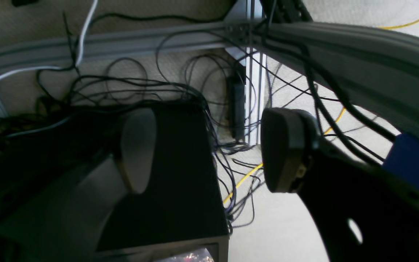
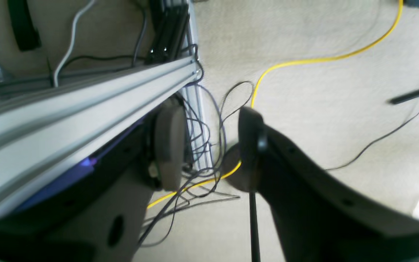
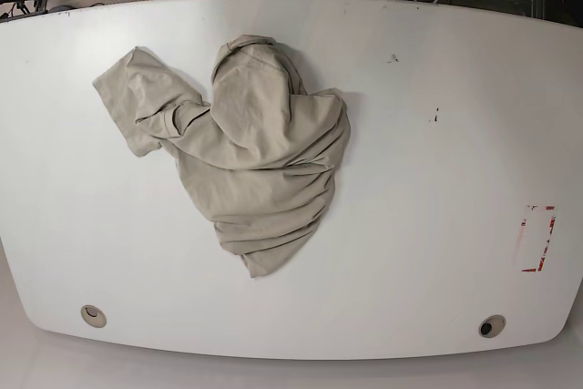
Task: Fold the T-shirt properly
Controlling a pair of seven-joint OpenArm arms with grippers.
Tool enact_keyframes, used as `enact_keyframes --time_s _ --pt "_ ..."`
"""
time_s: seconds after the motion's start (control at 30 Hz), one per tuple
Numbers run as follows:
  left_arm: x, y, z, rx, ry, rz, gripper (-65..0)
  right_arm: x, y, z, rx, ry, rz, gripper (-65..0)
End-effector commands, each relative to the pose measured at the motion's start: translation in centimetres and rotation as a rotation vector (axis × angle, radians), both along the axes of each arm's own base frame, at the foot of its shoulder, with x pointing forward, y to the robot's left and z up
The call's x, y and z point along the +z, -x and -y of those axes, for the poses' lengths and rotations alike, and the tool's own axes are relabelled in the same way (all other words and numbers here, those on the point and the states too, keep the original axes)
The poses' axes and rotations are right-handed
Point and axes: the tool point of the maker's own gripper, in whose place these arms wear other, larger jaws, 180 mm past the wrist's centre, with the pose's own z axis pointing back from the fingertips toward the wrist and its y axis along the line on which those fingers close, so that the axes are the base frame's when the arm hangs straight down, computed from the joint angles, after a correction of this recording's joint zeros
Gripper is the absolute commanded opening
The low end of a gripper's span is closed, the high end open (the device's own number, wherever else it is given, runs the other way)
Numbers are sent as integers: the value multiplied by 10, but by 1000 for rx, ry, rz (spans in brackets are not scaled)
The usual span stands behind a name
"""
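Observation:
The beige T-shirt (image 3: 246, 148) lies crumpled in a heap on the white table (image 3: 428, 161), left of centre, with one sleeve spread toward the far left. The ends of both arms show at the top edge of the base view. In the left wrist view my left gripper (image 1: 209, 149) is open and empty, its fingers hanging over the floor and cables, away from the table. In the right wrist view my right gripper (image 2: 209, 145) is open and empty, also over the carpet beside an aluminium frame rail. The shirt is out of both wrist views.
Red tape marks (image 3: 537, 239) sit near the table's right edge. Two round grommets (image 3: 91, 315) (image 3: 492, 326) sit at the front corners. Below the grippers are a black box (image 1: 180, 174), tangled cables, a yellow cable (image 2: 304, 62) and the frame rail (image 2: 67, 105).

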Motion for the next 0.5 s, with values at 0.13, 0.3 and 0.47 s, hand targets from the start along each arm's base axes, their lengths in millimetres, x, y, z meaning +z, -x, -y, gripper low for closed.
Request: enact_keyframes --time_s 0.13,0.3,0.47 --pt "10 4 -9 -20 -1 43 -240 11 6 0 12 -3 9 -419" --pt "22 7 -14 23 -3 89 -240 26 10 3 25 6 48 -419" --pt "35 15 -27 74 -25 123 -240 44 9 -5 45 3 87 -419"
